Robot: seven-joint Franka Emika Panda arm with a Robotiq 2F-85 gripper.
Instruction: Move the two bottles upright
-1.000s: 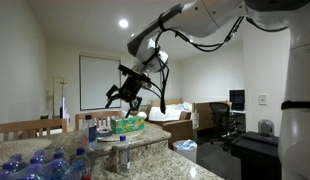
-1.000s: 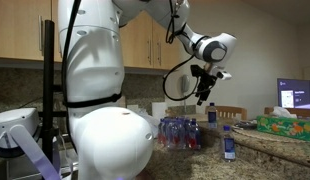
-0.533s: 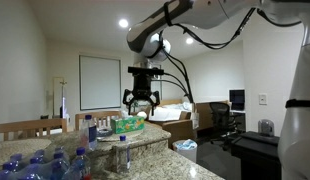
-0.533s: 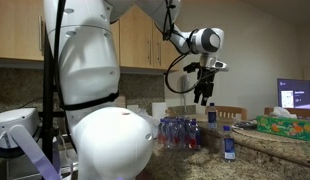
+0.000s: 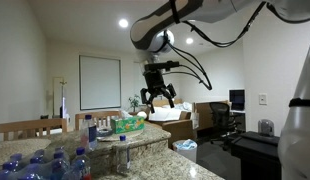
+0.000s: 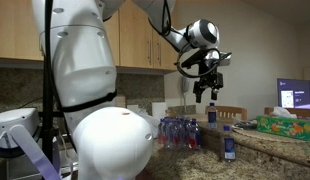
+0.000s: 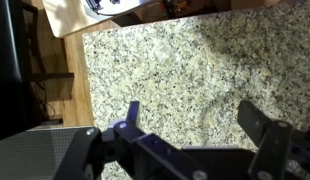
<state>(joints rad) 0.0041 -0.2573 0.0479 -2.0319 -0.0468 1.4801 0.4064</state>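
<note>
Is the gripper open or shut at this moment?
The gripper is open: in the wrist view its fingers stand wide apart, and only granite countertop shows between them.

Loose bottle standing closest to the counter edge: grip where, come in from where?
Probably the neck just under the cap, coming straight down. The bottle stands upright on the counter, apart from the pack, and the gripper hangs open above, fingers pointing down. That should keep it vertical.
</note>
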